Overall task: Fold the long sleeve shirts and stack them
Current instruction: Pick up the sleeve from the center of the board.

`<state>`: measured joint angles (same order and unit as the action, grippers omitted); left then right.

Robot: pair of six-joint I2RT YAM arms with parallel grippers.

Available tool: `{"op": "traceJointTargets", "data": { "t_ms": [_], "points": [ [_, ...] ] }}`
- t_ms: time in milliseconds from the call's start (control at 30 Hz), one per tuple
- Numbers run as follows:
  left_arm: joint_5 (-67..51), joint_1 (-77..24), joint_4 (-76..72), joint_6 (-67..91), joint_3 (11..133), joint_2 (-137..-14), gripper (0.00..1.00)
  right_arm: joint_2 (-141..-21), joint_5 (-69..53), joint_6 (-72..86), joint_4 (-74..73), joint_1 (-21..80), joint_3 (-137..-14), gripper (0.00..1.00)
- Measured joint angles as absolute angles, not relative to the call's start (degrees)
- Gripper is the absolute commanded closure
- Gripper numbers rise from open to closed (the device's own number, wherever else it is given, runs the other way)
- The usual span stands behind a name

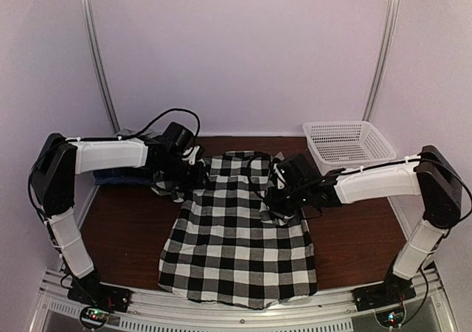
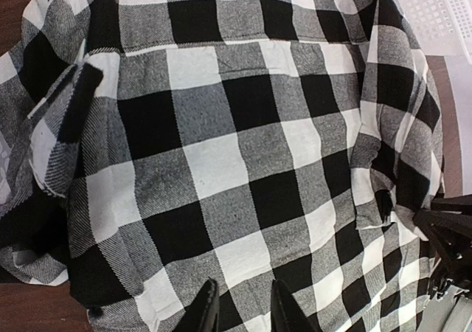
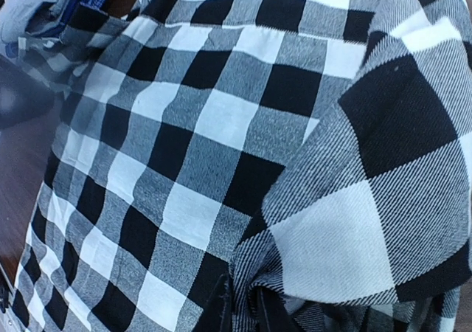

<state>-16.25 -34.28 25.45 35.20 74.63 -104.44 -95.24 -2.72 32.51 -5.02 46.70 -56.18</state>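
**Top view.** The plaid shirt [image 1: 236, 236] lies spread on the brown worktop [image 1: 125, 229] at the centre of the frame. Its collar end points toward the upper edge and its hem lies near the lower edge, just above the arm bases. The left pincer [image 1: 184, 171] meets the shirt's upper-left corner, where the cloth is rumpled. The right pincer [image 1: 280, 195] sits at the upper-right part, where the cloth is bunched. A white mesh basket [image 1: 346, 142] stands at the upper right, apart from the shirt. A strip of dark blue cloth [image 1: 118, 175] shows under the left forearm, at the left of the frame. From this height neither pincer's fingers can be made out.

**Left wrist view.** This view shows the fingers that the top view hides. Two dark fingers [image 2: 206, 310] enter at the bottom edge with a narrow gap between them, and checked cloth shows in that gap. Whether they nip it or only stand over it cannot be told. A doubled band of plaid runs down the right side of the frame.

**Right wrist view.** A raised fold of the plaid fills the right half, close to the lens. It gathers at the bottom edge between this pincer's fingertips [image 3: 220, 313], which pinch it. A light grey garment [image 3: 29, 11] appears in the upper-left corner beside blue cloth.
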Motion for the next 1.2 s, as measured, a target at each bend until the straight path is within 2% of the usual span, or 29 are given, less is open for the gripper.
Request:
{"op": "traceJointTargets", "data": {
  "t_ms": [267, 467, 533, 600, 733, 833, 1033, 1200],
  "points": [
    [-16.2, -34.3, 25.6, 35.2, 74.6, -104.4, 0.75, -97.3, -0.1, 33.4, -6.1, 47.4, -57.2, 1.00],
    [-16.0, -34.3, 25.6, 35.2, 74.6, -104.4, 0.75, -85.9, 1.6, 36.9, -3.6, 39.4, -48.6, 1.00],
    [-16.0, -34.3, 25.8, 35.2, 74.6, -104.4, 0.75, -79.8, 1.7, 38.9, -2.0, 34.3, -43.4, 0.94],
    [-16.1, -34.3, 25.8, 35.2, 74.6, -104.4, 0.75, -75.9, 1.3, 40.4, -0.3, 29.4, -39.1, 0.83],
    [-16.1, -34.3, 25.8, 35.2, 74.6, -104.4, 0.75, -74.3, -0.3, 41.9, -1.0, 24.6, -34.8, 0.67],
    [-16.1, -34.3, 25.8, 35.2, 74.6, -104.4, 0.75, -74.0, -1.4, 42.0, -2.6, 24.6, -34.5, 0.54],
    [-16.1, -34.3, 25.8, 35.2, 74.6, -104.4, 0.75, -66.4, 1.1, 38.8, -7.4, 27.2, -35.3, 0.36],
    [-16.4, -34.3, 25.8, 35.2, 74.6, -104.5, 0.75, -67.1, 3.8, 32.5, -10.3, 34.7, -41.4, 0.28]
  ]
}}
